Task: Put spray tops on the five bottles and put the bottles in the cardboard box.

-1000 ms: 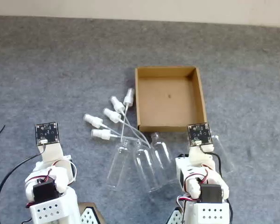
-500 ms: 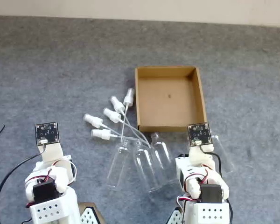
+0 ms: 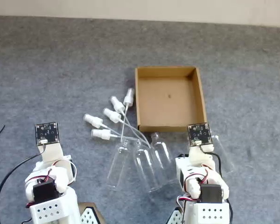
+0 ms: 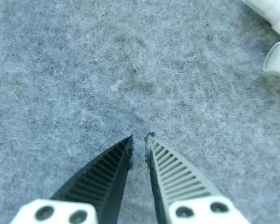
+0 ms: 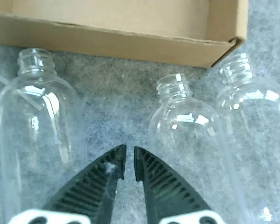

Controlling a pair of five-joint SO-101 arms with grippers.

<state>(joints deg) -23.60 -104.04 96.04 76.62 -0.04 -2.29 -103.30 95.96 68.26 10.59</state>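
On the grey felt table (image 3: 60,70), the cardboard box (image 3: 168,109) is sitting open-topped, its near wall facing the right arm. Beside the box, on the side toward the left arm, five white spray tops (image 3: 111,114) are lying in a fan. Their thin tubes are trailing toward three clear, uncapped bottles (image 3: 141,161) lying between the arms. Two more bottles (image 5: 191,130) are lying just before the box's near wall, necks pointing at it. The right gripper (image 5: 129,149) is hanging over the felt between bottles, its fingers closed, only a slit between the tips. The left gripper (image 4: 139,137) is hovering low over bare felt — fingers likewise drawn together.
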